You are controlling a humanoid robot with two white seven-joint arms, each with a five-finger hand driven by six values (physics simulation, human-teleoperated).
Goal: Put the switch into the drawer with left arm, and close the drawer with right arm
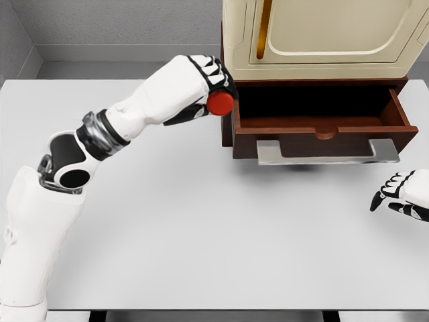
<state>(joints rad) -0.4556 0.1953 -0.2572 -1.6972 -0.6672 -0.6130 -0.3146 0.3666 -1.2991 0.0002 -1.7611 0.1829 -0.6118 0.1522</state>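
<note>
My left hand (pixel 209 90) is raised above the table, just left of the open drawer's left wall. Its fingers are curled around a red round switch (pixel 220 102), which pokes out below the fingertips. The brown wooden drawer (pixel 322 131) stands pulled out from the cabinet, its dark inside open to view, with a silver handle (pixel 327 155) across its front. My right hand (pixel 401 194) hovers low at the right edge, below and right of the drawer front, its fingers relaxed and holding nothing.
A cream cabinet (pixel 322 33) with a gold handle sits on top of the drawer unit at the back right. The white table (pixel 201 221) spreads out in front, bounded by grey walls behind and to the left.
</note>
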